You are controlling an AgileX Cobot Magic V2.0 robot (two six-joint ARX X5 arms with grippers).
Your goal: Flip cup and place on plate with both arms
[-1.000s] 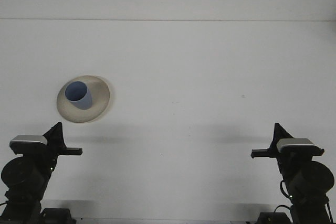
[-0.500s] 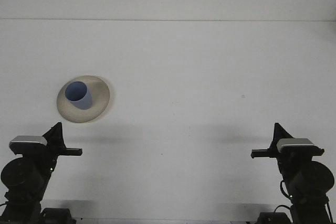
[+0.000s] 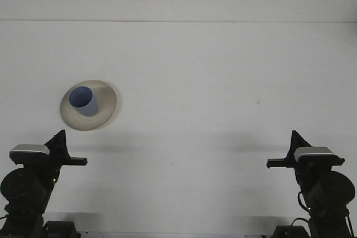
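Note:
A blue cup [image 3: 84, 102] stands on a beige plate [image 3: 106, 106] at the left of the white table, its open mouth turned up towards the camera. My left gripper [image 3: 78, 161] hangs low at the bottom left, well in front of the plate and apart from it. At the bottom right, my right gripper [image 3: 274, 163] sits far from the cup. Neither gripper holds anything that I can see.
The white table [image 3: 212, 93] stretches back to a pale wall. The arm bases and their wrist cameras fill the two bottom corners.

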